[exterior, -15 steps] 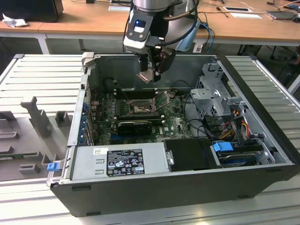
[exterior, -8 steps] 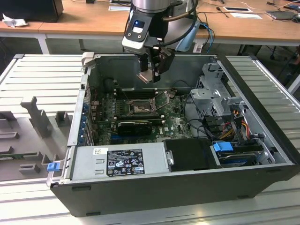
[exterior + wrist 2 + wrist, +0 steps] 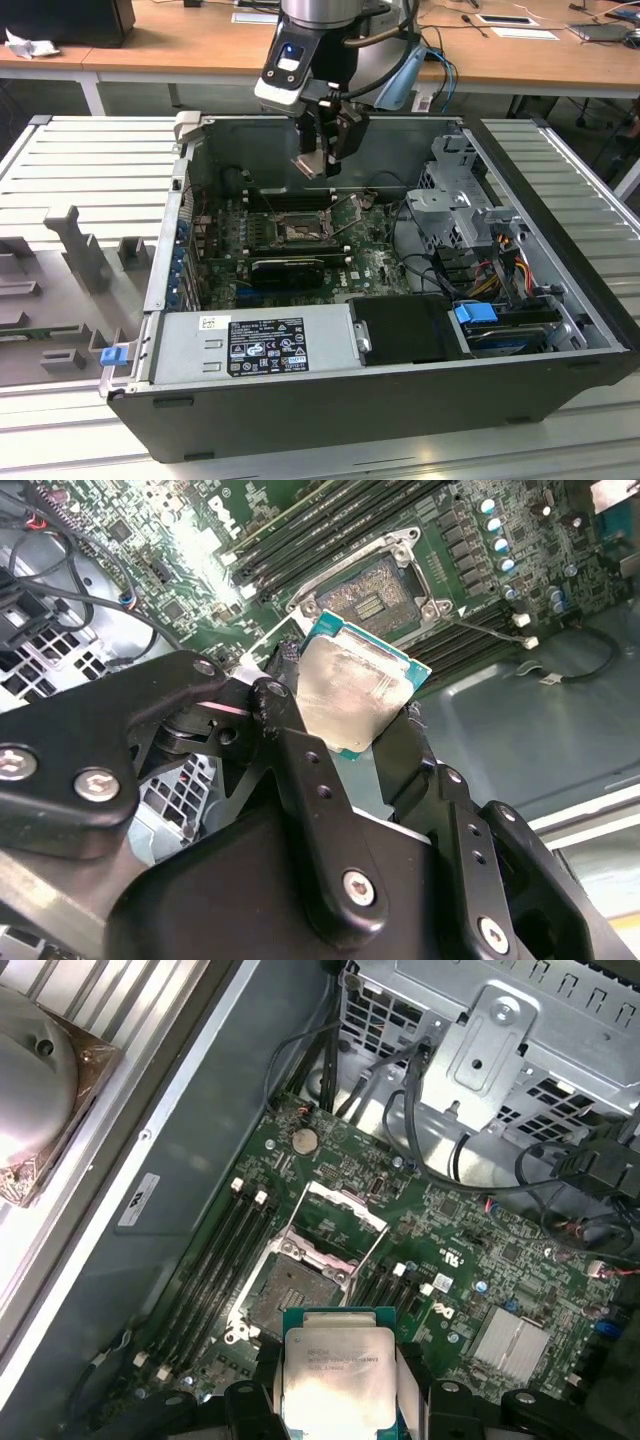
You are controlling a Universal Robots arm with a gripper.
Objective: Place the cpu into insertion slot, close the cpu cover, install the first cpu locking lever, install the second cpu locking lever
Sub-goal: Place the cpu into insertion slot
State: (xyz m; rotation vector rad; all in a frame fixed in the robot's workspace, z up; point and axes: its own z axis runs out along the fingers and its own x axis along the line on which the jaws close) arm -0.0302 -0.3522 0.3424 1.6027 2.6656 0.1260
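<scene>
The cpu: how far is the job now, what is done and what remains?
Done: the cpu is picked up, clamped in the claw. In hand: it hangs above the empty insertion slot, not yet seated. Left: the cpu cover stands raised, so seating, closing and locking remain.

Open air lies between the claw (image 3: 322, 160), clamped on the cpu (image 3: 335, 1375), and the insertion slot (image 3: 285, 1295) below it, whose dark bed is uncovered. The cpu cover (image 3: 350, 1208) stands raised at the slot's edge on the side toward the metal drive cage (image 3: 500, 1040), and low memory slots (image 3: 212, 1260) flank the slot closely. Black cables (image 3: 420, 1130) drape from the cage onto the board well beyond the cover, and the long black card (image 3: 288, 268) lies beside the slot, lower than the claw.
</scene>
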